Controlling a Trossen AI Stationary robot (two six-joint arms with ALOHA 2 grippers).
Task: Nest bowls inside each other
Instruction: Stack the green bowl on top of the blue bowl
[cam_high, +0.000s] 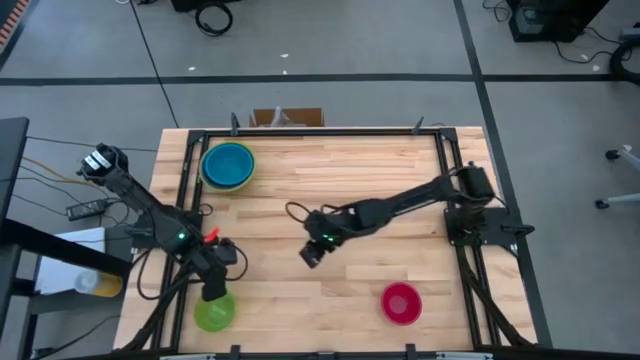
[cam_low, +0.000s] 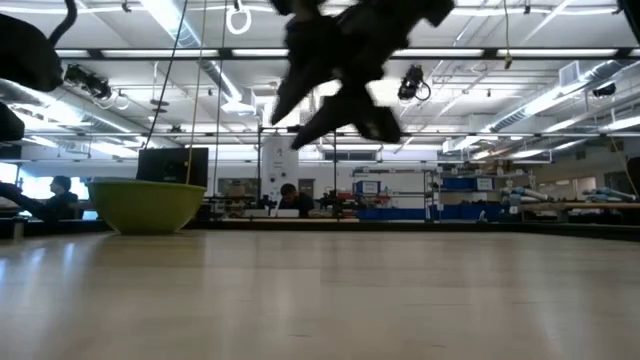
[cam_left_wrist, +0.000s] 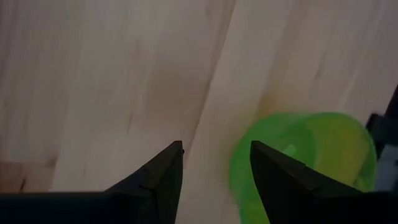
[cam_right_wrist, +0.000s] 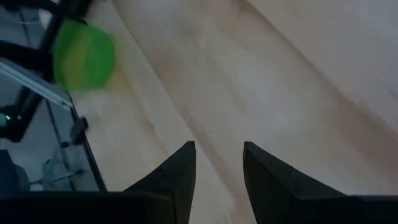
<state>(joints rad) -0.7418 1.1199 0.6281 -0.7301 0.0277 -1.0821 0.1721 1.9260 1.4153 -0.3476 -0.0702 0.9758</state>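
My left gripper (cam_high: 213, 292) hangs open and empty just over the lime green bowl (cam_high: 214, 312) at the table's (cam_high: 340, 180) near edge, ready to take its rim, while my right gripper (cam_high: 312, 256) moves open and empty mid-table between the blue nested bowls (cam_high: 228, 165) and the magenta bowl (cam_high: 401, 303).

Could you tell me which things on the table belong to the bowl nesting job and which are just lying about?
Job:
- blue bowl stack, back left
- small lime green bowl, front left, beside left end effector
- magenta bowl, front right

Lying about:
- cardboard box behind the table
- yellow bottle off the left edge
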